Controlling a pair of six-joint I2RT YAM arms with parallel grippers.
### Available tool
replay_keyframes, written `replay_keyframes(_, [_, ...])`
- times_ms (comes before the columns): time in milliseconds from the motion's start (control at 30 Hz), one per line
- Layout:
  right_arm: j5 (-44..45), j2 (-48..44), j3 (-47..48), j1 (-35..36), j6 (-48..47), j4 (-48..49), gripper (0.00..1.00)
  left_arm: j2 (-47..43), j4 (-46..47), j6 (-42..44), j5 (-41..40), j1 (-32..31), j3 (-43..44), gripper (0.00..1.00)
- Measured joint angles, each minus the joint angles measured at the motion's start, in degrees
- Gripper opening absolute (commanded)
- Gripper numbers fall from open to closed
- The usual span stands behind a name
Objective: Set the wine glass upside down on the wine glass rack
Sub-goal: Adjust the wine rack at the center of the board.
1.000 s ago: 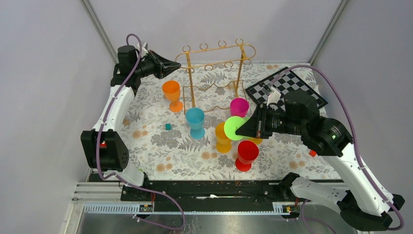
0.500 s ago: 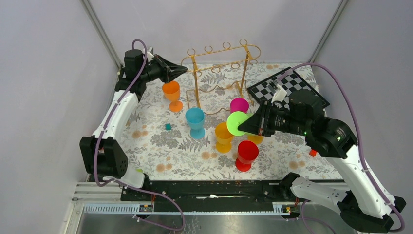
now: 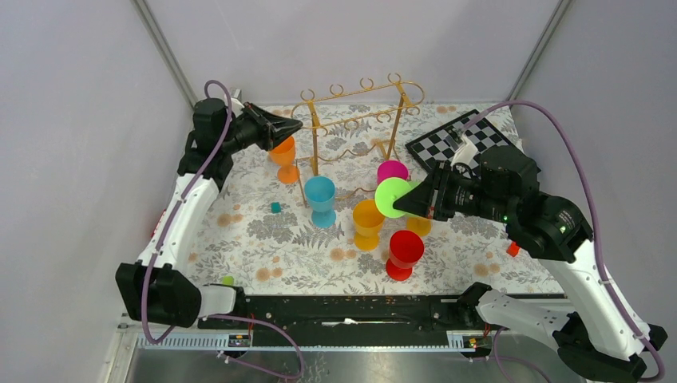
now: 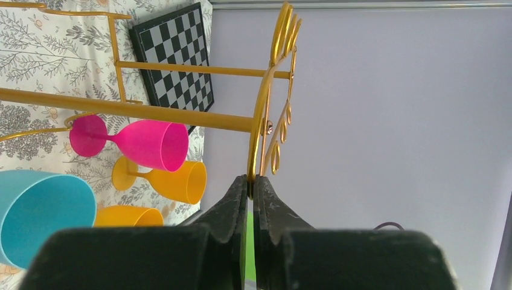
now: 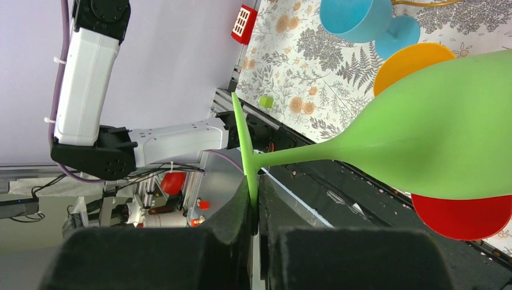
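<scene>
The gold wire wine glass rack (image 3: pixel 356 102) stands at the back of the table, its top rail slanting. My left gripper (image 3: pixel 297 124) is shut on the left end loop of that rail; in the left wrist view its tips (image 4: pixel 253 181) pinch the gold wire (image 4: pixel 261 121). My right gripper (image 3: pixel 409 201) is shut on the foot disc of a green wine glass (image 3: pixel 391 197) and holds it upside down above the table, in front of the rack. In the right wrist view the green glass (image 5: pixel 435 139) has its foot edge between my tips (image 5: pixel 255 196).
On the floral mat stand an orange glass (image 3: pixel 281 152), a blue glass (image 3: pixel 321 195), a pink glass (image 3: pixel 392 171), another orange glass (image 3: pixel 368 219) and a red glass (image 3: pixel 405 251). A chessboard (image 3: pixel 467 144) lies at the back right. A small teal cube (image 3: pixel 275 207) lies at the left.
My left gripper moved right, then toward the front, with the rack's rail end; the rack shifted and now slants. My right gripper carried the green glass slightly up and right.
</scene>
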Motion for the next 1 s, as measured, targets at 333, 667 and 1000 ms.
replay_keyframes(333, [-2.4,2.2,0.2,-3.1,0.9,0.2,0.00,-5.1,-0.5,0.0,-1.5,-0.1,-5.5,0.00])
replay_keyframes(667, [-6.4,2.4,-0.2,-10.5,3.9,4.8,0.00,-6.6,-1.8,1.4,-1.8,-0.1,-6.4,0.09])
replay_keyframes(1000, [-10.7,2.4,-3.9,-15.5,6.3,8.6,0.00,-8.0,-4.0,6.2,-1.9,-0.2,-6.3,0.80])
